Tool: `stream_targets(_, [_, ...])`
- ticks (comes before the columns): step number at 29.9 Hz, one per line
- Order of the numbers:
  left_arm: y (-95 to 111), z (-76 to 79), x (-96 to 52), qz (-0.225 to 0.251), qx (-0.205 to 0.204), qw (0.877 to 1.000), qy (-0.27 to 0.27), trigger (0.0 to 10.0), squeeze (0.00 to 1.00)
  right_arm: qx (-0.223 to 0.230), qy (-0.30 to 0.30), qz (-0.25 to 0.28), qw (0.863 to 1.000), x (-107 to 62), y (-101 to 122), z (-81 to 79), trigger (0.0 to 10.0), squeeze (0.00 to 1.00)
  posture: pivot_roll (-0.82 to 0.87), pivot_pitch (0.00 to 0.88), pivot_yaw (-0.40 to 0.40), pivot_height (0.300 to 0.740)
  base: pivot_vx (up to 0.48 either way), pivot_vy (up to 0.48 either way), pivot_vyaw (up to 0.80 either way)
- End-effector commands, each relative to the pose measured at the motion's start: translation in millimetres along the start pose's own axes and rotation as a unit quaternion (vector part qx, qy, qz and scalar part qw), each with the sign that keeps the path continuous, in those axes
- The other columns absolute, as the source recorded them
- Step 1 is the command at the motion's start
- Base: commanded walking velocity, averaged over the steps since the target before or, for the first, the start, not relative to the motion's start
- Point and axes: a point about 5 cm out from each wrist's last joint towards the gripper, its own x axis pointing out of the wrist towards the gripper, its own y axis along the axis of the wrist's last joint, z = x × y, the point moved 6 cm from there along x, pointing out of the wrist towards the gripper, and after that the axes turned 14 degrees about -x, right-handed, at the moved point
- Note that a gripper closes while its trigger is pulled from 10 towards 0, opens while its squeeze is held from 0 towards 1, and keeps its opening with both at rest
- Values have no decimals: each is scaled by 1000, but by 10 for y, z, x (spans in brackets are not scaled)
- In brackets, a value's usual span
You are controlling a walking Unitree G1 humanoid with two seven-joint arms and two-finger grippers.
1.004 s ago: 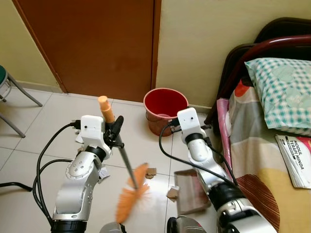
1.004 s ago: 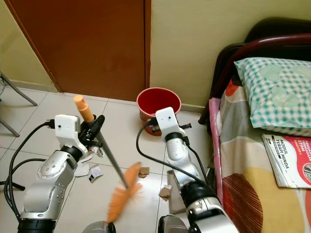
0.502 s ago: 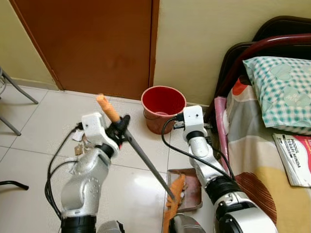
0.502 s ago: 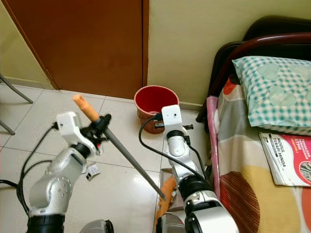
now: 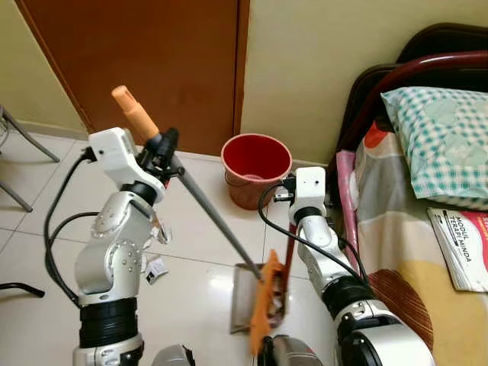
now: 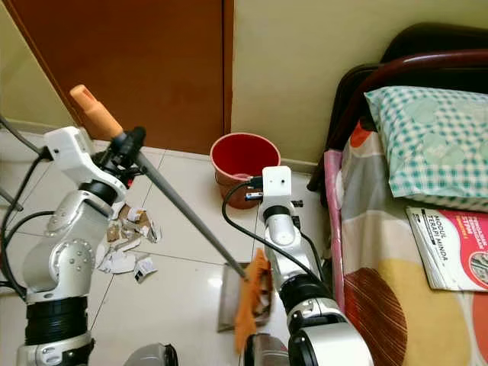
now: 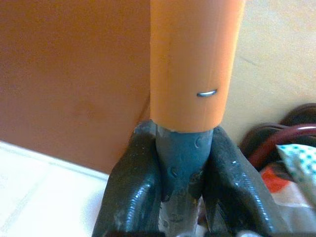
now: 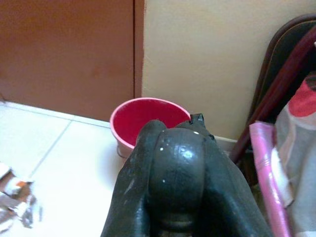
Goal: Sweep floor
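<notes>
Raised higher than a moment ago, the left gripper (image 5: 164, 145) clamps the broom (image 5: 217, 225) just below its orange handle tip; the shaft slants down to orange bristles resting on the dustpan (image 5: 248, 301) on the floor. The right gripper (image 8: 173, 163) is closed around the dustpan's handle; paper scraps (image 6: 126, 240) lie beside the left arm, near the red bucket (image 5: 256, 168).

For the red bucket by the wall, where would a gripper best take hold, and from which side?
Probably the rim of the red bucket, from above, on the side facing the room. It stands upright and open-topped, with the wall close behind it and the bed frame to its right, so one finger could slip inside and one outside.
</notes>
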Motion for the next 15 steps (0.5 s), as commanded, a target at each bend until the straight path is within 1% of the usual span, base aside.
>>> stream_targets(1, [242,88,30,45,25,998,-24,10000,0,11,4,-6,1000,6,-18,-2,10000,0,3,82,-53,740,0,0,0])
stream_targets(3, [273,-12,11,46,43,998,-13,10000,0,12,4,-1,1000,1,-18,43,10000,0,3,80,-52,740,0,0,0])
stream_targets(4, [274,-60,-13,43,52,998,-9,10000,0,10,0,2,1000,-9,-29,103,10000,0,3,80,-52,740,0,0,0])
stream_targets(6, [267,-88,-32,40,59,997,-8,10000,0,6,-5,6,1000,-18,-34,156,10000,0,7,75,-52,740,0,0,0])
stream_targets(8, [230,-130,-69,33,70,997,-5,10000,0,-5,-20,20,1000,-38,-12,282,10000,0,7,75,-52,740,0,0,0])
stream_targets(10, [196,-151,-95,28,72,997,-3,10000,0,-14,-30,31,999,-55,14,364,10000,0,14,71,-57,740,0,0,0])
stream_targets(11, [161,-175,-118,22,77,997,-1,10000,0,-18,-37,38,998,-71,30,425,10000,0,16,69,-57,740,0,0,0])
stream_targets(12, [92,-216,-164,11,86,996,0,10000,0,-29,-50,48,997,-104,47,537,10000,0,15,66,-57,740,0,0,0])
stream_targets(15, [-18,-294,-224,-5,94,996,6,10000,0,-33,-67,54,996,-147,41,681,10000,0,12,62,-54,740,0,0,0])
